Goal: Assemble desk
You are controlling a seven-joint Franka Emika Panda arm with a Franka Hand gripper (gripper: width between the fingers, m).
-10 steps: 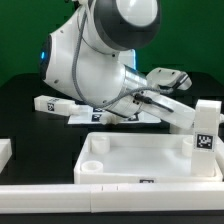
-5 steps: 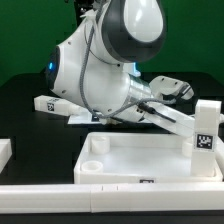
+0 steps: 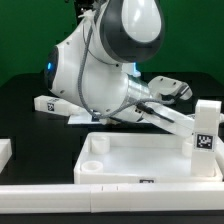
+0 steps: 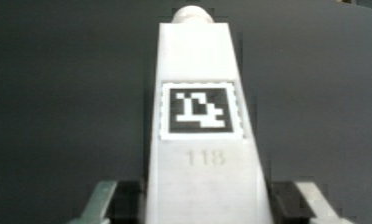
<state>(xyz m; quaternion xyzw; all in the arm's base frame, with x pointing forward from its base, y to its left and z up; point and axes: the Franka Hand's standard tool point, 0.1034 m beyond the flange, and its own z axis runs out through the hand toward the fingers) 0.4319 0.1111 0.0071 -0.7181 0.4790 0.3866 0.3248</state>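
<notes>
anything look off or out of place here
Nothing stands out. One leg stands upright at a corner of the tabletop, on the exterior view's right. Another leg sits centred between the jaws of the gripper, and spare legs lie on the table behind. No damage visible.

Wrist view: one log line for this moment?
step: desk assembly | end effector: fingers either side of leg | grip: unclear | tabletop: upright leg at corner
</notes>
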